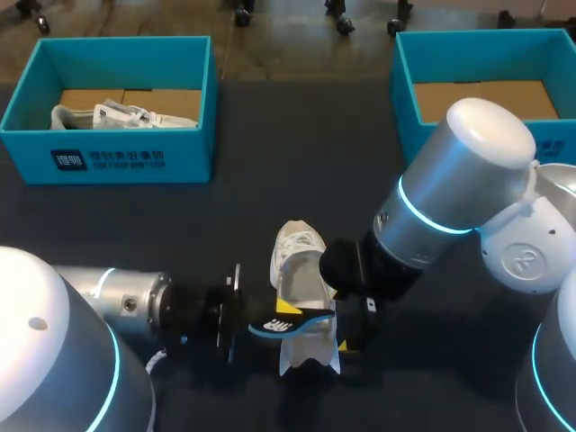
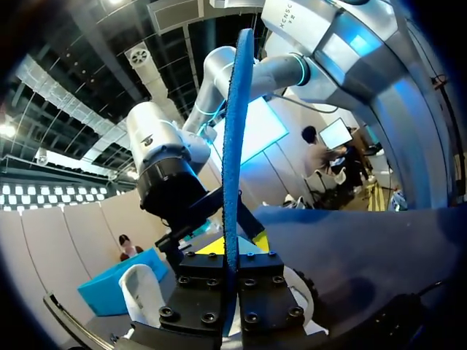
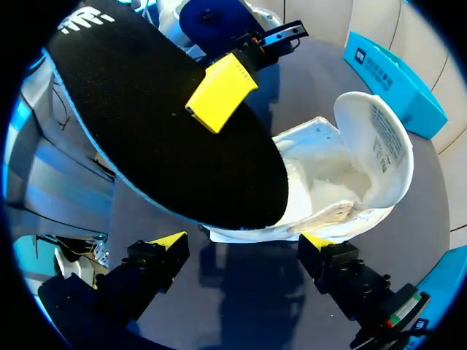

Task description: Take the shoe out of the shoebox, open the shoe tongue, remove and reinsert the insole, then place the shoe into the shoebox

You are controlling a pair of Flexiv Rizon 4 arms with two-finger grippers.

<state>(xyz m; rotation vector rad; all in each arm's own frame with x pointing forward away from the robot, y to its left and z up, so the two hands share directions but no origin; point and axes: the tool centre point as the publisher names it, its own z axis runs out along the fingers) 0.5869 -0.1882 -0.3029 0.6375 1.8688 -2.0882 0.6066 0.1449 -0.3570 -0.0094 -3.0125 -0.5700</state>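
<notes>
A white shoe lies on the dark table in the middle, its tongue folded wide open. My left gripper is shut on a black insole with a blue rim, held just over the shoe. Along the left wrist's fingers the insole stands edge-on, clamped in the gripper. From the right wrist, the insole covers only part of the shoe, with a yellow fingertip of my left gripper pressed on it. My right gripper stands open at the shoe's right side, holding nothing.
A teal shoebox at the back left holds another white shoe. A second teal box with a bare cardboard floor stands at the back right. My right arm crosses in front of that box.
</notes>
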